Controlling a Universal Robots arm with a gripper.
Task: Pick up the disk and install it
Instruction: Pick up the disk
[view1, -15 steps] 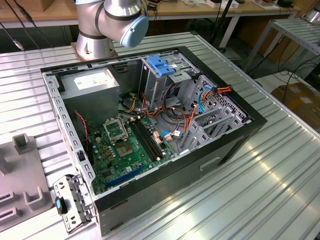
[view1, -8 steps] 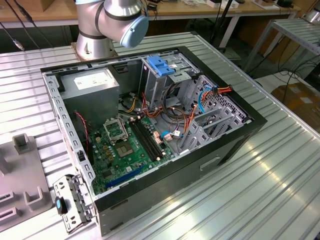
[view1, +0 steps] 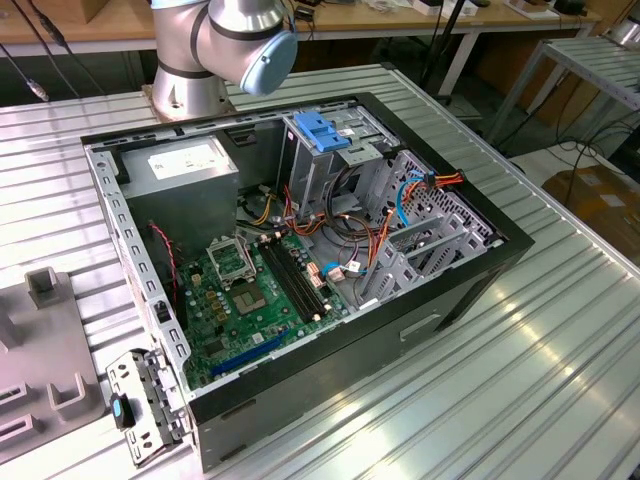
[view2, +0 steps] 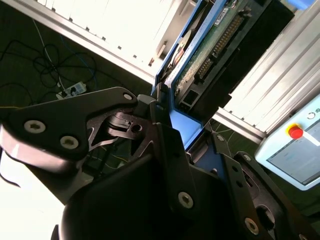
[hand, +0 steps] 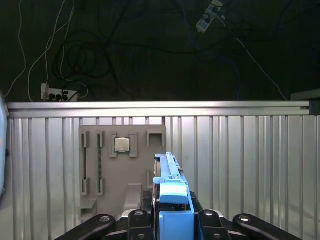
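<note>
arm (view1: 225, 45) | reaches up out of exterior view | hand (hand: 172, 212) | clamped on disk (hand: 169, 172)

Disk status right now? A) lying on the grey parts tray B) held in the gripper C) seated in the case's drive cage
B: in both wrist views the gripper is shut on the disk, whose blue rail stands up out of its grip.

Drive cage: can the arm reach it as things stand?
Likely yes: the case is open on top, nothing lies over the cage, and the cables sit beside it. The claw grips the disk.
</note>
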